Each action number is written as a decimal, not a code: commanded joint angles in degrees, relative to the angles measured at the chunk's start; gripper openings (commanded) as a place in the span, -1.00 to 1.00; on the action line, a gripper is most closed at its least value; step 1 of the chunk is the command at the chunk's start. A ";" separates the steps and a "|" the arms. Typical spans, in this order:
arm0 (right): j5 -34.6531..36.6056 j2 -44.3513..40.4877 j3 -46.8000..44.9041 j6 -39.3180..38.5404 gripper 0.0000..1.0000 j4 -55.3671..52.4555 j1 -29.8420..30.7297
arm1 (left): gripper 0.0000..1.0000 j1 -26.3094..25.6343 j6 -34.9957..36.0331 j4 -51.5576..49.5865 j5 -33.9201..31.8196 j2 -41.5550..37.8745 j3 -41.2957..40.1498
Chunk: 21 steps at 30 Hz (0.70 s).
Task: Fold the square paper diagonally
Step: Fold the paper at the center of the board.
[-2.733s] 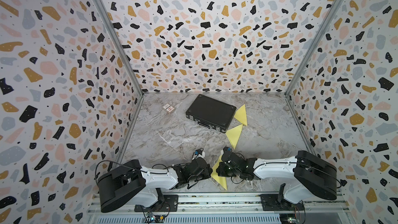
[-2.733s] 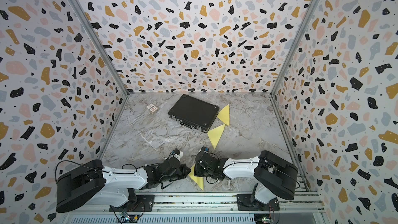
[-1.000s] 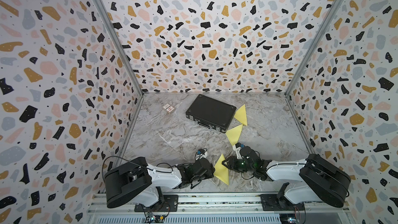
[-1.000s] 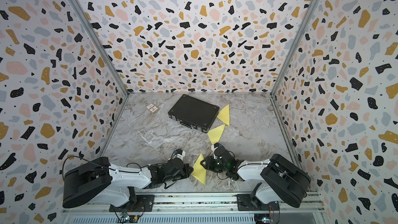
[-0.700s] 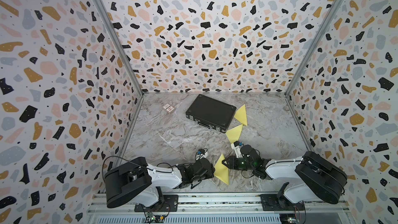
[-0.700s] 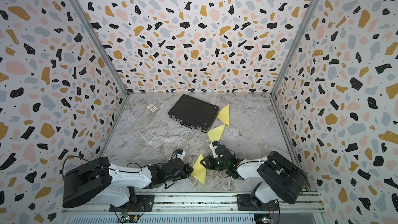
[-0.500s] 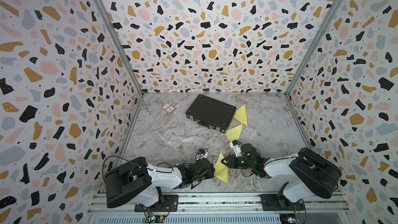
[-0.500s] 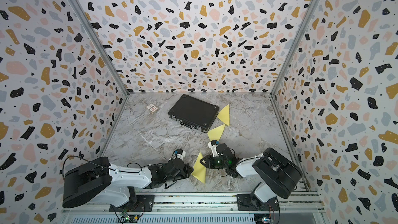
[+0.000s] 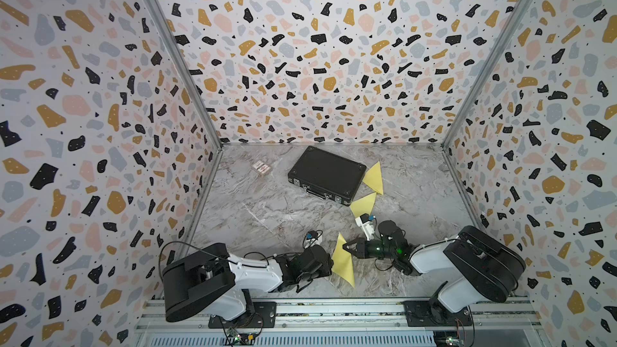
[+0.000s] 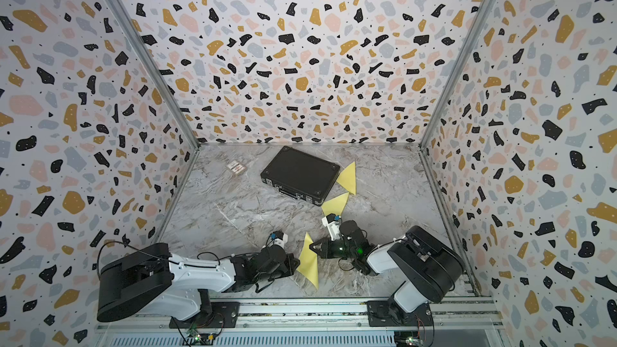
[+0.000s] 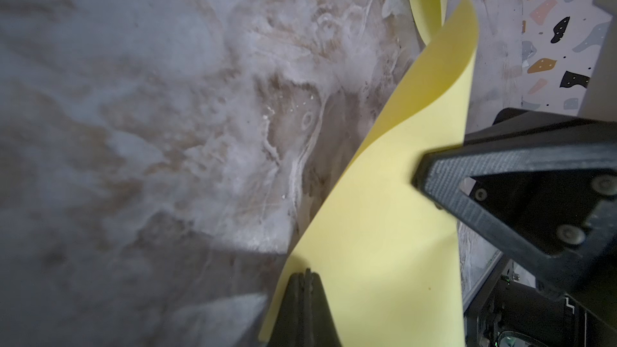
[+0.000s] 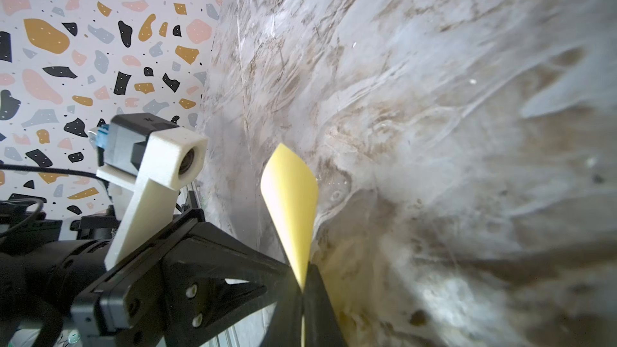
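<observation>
Square paper [image 9: 342, 263] pinched from both sides, near middle of the counter [image 9: 267, 215].
Both top views: it stands bent [image 10: 309, 262] between the arms. Left wrist view: left end effector [image 11: 305, 273] pinches its edge. Right wrist view: right end effector [image 12: 303, 290] pinches a curled corner. Better to join the corners slowly, then press the crease.

1. The square paper [image 9: 342, 263] was plain pale yellow.
2. The case [image 9: 325, 175] was black.
3. A folded triangle [image 9: 374, 178] beside the case was yellow too.
4. The counter [image 9: 260, 208] was marbled grey and tan.
5. The walls [image 9: 317, 61] bore black, ochre, pink and grey flecks.
</observation>
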 commanded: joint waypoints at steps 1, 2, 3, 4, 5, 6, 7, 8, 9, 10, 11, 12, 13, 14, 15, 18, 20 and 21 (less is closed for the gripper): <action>-0.08 -0.75 1.24 -1.37 -0.49 1.90 -0.56 | -1.00 -0.77 1.08 -18.92 1.18 4.13 -3.86; -0.37 -0.44 1.60 -1.55 -0.46 1.89 -0.56 | -1.00 -0.73 1.04 -18.95 1.14 4.05 -3.91; -0.44 0.14 2.10 -1.53 -0.45 1.89 -0.56 | -1.00 -0.72 0.99 -18.95 1.14 3.96 -3.99; -0.74 0.83 2.56 -1.66 -0.44 2.02 -0.56 | -1.00 -0.76 1.00 -18.95 1.14 3.87 -4.08; -0.83 1.55 2.94 -1.68 -0.44 2.35 -0.56 | -1.00 -0.74 0.99 -18.95 1.14 3.74 -4.13; -0.91 2.42 3.37 -1.58 -0.45 2.91 -0.56 | -1.00 -0.72 0.93 -18.95 1.07 3.62 -4.17; -1.11 3.44 3.80 -1.49 -0.46 3.77 -0.56 | -1.00 -0.73 0.91 -18.87 1.05 3.53 -4.17; -1.05 4.10 4.06 -1.24 -0.46 4.68 -0.61 | -1.00 -0.86 0.91 -18.87 1.05 3.52 -4.16; -1.14 4.96 4.35 -0.92 -0.47 5.73 -0.65 | -1.00 -0.81 0.90 -18.94 1.05 3.52 -4.09; -1.47 5.59 4.83 -0.70 -0.48 6.58 -0.73 | -1.00 -0.82 1.00 -18.95 1.05 3.53 -4.00; -1.75 5.99 5.35 -0.54 -0.49 6.89 -0.74 | -1.00 -0.83 1.04 -18.91 1.05 3.56 -3.99; -2.01 6.31 5.95 -0.56 -0.50 6.86 -0.74 | -1.00 -0.81 0.99 -19.00 1.05 3.60 -3.99; -2.28 6.48 6.63 -0.73 -0.53 6.46 -0.78 | -1.00 -0.82 1.01 -19.00 1.05 3.65 -3.99; -2.39 6.60 7.19 -0.98 -0.56 5.94 -0.83 | -1.00 -0.88 1.04 -18.96 1.05 3.62 -3.99; -2.66 6.87 7.81 -1.25 -0.63 5.47 -0.83 | -1.00 -0.87 1.04 -18.95 1.05 3.61 -3.99; -3.07 7.92 8.83 -1.27 -0.86 5.19 -0.91 | -1.00 -0.92 0.95 -18.89 1.05 3.61 -3.99; -3.27 8.49 9.08 -1.14 -0.97 5.15 -1.00 | -1.00 -0.92 0.83 -18.95 0.96 3.52 -4.06; -3.25 8.63 9.13 -1.05 -1.00 5.15 -1.09 | -1.00 -0.92 0.82 -18.95 0.96 3.52 -4.08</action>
